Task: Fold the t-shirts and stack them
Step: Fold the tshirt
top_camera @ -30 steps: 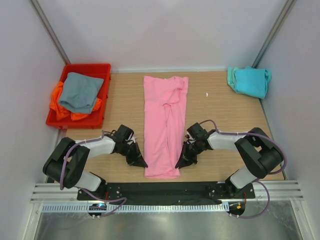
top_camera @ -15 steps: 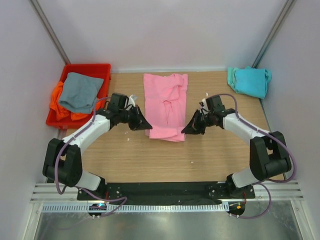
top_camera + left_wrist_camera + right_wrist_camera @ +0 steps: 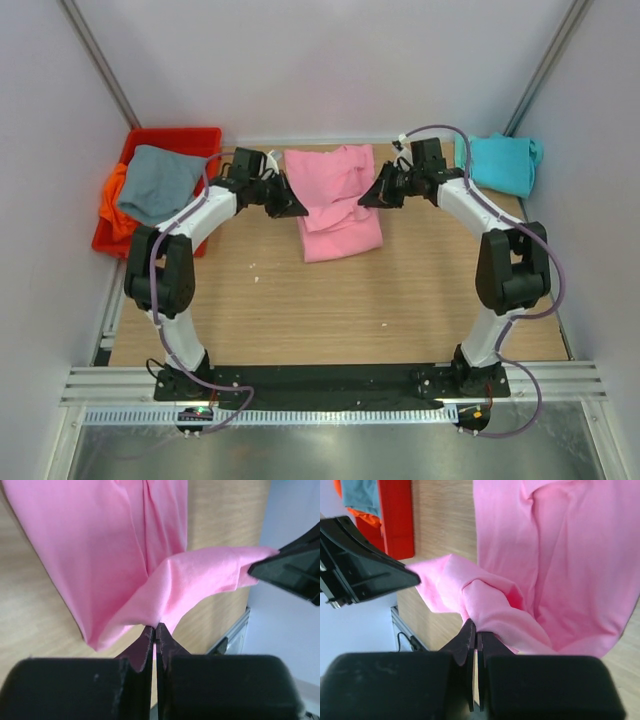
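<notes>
- Pink shirt (image 3: 340, 225) lies on the table (image 3: 300, 310) toward the far edge, doubled over on itself. Its fold faces the arms and its long axis runs near to far.
- The left claw (image 3: 155, 630) is pinched tight on one corner of the upper layer, and the right claw (image 3: 476, 630) is closed on the other corner. The held edge spans between them, raised above the lower layer and sagging in the middle.
- What the coming move turns on: the claws flank the cloth, one on each side and about level, and the far end of the lower layer lies just beyond them. Neither arm is nearer — each has its own side.
- The next move, as I judge it, is to lay the held edge down square to that long axis and let go — uneven lowering could skew the fold.
- The teal shirt (image 3: 500, 162) sits at the far right corner, well apart. The grey shirt (image 3: 160, 183) lies on the orange shirt (image 3: 110, 205) in the bin (image 3: 175, 135) at far left.
</notes>
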Controlling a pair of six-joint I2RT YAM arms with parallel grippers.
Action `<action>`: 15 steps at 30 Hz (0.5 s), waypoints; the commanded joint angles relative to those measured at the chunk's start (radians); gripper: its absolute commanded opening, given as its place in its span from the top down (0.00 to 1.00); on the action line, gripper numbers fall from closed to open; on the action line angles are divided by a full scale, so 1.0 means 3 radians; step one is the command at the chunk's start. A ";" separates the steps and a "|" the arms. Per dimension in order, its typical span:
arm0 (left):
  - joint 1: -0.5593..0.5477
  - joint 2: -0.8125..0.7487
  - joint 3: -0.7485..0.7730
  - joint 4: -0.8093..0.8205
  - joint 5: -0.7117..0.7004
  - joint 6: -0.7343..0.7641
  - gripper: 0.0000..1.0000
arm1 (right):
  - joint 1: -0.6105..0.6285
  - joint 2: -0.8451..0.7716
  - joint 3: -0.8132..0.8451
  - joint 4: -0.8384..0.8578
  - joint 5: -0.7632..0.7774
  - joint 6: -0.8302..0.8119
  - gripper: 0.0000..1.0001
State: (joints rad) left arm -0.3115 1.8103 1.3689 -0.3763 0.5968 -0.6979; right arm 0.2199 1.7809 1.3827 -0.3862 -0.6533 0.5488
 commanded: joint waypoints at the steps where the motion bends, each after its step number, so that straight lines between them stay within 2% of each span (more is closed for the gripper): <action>1: 0.0077 0.0208 0.0371 0.0155 -0.0082 0.0107 1.00 | -0.0022 0.0128 0.0289 0.0167 0.0056 -0.0213 0.99; 15: 0.0097 0.0945 0.1122 0.0303 -0.0292 0.0153 1.00 | -0.0079 0.1088 0.1255 0.0019 0.0091 -0.0776 0.98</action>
State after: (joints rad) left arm -0.2901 2.0670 1.6325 -0.3386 0.5339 -0.6720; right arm 0.2058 2.0666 1.6810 -0.3939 -0.6395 0.3817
